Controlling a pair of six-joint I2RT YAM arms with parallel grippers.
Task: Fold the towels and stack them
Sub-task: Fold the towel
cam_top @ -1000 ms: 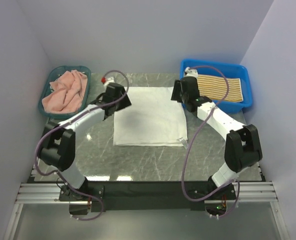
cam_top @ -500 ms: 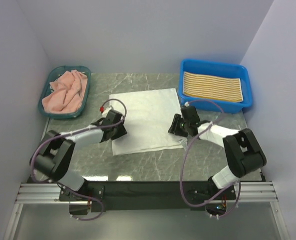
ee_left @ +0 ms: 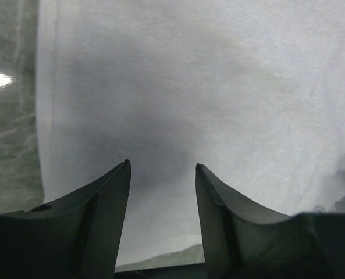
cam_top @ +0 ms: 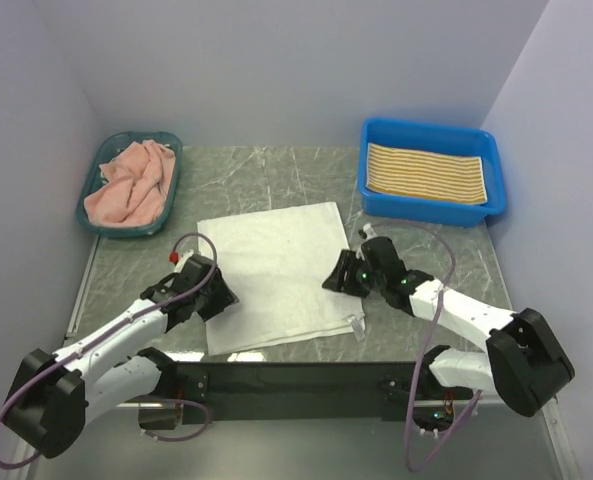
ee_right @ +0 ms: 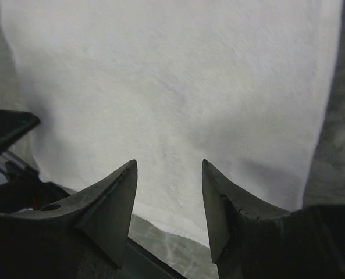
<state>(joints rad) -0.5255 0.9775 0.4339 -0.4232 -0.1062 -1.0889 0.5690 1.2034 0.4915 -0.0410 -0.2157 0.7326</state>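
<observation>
A plain white towel (cam_top: 276, 272) lies spread flat on the marble table, slightly askew, its near edge close to the table's front. My left gripper (cam_top: 222, 298) sits low at the towel's left side. In the left wrist view this gripper (ee_left: 162, 166) is open over the white towel (ee_left: 219, 87), with nothing between its fingers. My right gripper (cam_top: 333, 282) sits low at the towel's right side. It is also open (ee_right: 169, 163) over the towel (ee_right: 172, 81). A salmon pink towel (cam_top: 128, 183) lies crumpled at the back left. A folded yellow-and-white striped towel (cam_top: 426, 172) lies at the back right.
The pink towel fills a teal basket (cam_top: 88, 216) against the left wall. The striped one lies in a blue bin (cam_top: 431, 210) by the right wall. Bare marble table (cam_top: 276, 170) shows behind the white towel. The black front rail (cam_top: 296, 378) runs just below the towel's near edge.
Both arms have drawn back from the table's far half toward the near edge. The white towel has slid nearer with them and turned slightly.
</observation>
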